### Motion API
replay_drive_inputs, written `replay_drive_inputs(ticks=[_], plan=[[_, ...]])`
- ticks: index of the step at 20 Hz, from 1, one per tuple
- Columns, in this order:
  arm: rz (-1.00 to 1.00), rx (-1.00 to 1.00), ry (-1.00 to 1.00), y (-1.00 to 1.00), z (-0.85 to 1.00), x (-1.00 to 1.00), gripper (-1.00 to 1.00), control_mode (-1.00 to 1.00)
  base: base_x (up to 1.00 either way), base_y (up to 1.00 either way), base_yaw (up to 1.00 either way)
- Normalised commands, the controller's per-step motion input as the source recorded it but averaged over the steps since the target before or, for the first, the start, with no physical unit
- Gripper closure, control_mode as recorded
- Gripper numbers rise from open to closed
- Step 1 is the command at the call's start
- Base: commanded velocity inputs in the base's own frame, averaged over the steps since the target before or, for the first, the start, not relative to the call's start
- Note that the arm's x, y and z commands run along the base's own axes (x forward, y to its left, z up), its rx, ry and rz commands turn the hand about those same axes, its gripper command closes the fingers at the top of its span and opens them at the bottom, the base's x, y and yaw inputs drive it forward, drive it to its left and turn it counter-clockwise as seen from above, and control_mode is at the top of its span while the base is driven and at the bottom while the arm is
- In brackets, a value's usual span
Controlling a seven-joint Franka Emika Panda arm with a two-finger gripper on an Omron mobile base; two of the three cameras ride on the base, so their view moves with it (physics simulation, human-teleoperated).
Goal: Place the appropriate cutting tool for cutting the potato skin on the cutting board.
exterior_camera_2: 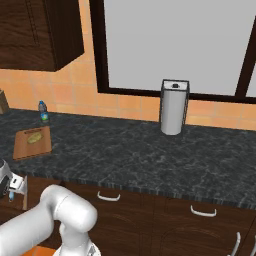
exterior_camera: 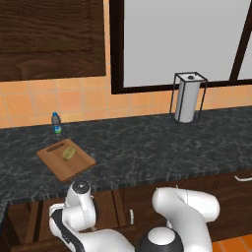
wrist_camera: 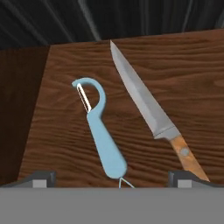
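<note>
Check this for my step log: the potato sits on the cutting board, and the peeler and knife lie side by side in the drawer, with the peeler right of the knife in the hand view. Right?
Not quite. In the hand view the peeler lies left of the knife, not right. The rest holds: the potato sits on the cutting board in the left base view.

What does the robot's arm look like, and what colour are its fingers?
The arm is smooth, glossy white, made of fat rounded tube sections with dark grey joints and a round grey cap on one end. Its two fingers are small, dark grey and blocky with lighter patches. No cables show.
</note>
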Motion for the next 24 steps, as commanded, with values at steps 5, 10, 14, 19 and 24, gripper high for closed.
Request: replay_drive_inputs(ticks=[5,10,14,19,24], plan=[[0.01,0.0,0.01,0.3,-0.11,0.0,-1.0,-1.0,0.0,0.0,0.0],[0.0,0.0,0.0,0.0,0.0,0.01,-1.0,-1.0,0.0,0.0,0.0],[0.0,0.0,0.0,0.0,-0.06,0.07,-1.0,-1.0,0.0,0.0,0.0],[0.0,0.0,0.0,0.0,-0.07,0.13,-1.0,-1.0,0.0,0.0,0.0],[0.0,0.0,0.0,0.0,-0.08,0.03,-1.0,-1.0,0.0,0.0,0.0]])
